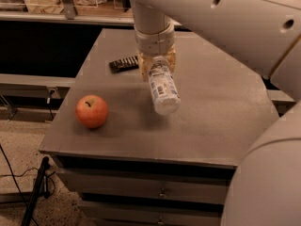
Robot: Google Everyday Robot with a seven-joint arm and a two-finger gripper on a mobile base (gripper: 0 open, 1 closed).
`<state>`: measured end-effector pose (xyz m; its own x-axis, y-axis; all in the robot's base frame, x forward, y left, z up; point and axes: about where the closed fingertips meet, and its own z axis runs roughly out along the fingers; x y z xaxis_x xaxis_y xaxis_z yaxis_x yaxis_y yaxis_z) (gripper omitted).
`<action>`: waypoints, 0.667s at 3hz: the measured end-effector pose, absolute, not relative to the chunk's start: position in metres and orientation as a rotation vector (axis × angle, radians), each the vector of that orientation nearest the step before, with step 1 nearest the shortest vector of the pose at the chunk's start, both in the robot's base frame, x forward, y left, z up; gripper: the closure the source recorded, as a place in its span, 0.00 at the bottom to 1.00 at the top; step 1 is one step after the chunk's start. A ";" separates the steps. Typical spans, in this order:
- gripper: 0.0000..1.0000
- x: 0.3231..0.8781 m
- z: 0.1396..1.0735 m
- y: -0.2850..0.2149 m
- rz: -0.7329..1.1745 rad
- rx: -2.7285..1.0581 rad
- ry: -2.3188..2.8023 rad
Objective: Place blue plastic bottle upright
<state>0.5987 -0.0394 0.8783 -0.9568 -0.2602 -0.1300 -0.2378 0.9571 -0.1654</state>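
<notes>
The arm is extended downward over the desk. The gripper jaws are clamped around the cap end of the bottle, which is held tilted.

The blue plastic bottle, clear bluish with a white-and-blue printed label, is not upright but hangs tilted above the middle of the desk, one end toward the front edge, its far end clasped between the jaws of the gripper.
</notes>
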 end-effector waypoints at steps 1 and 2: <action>1.00 0.596 0.882 -0.049 -0.177 -0.392 2.909; 1.00 0.557 0.899 -0.078 -0.056 -0.497 2.768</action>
<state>0.5574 -0.0781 0.8986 -0.8856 -0.3451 -0.3109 -0.3322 0.9384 -0.0953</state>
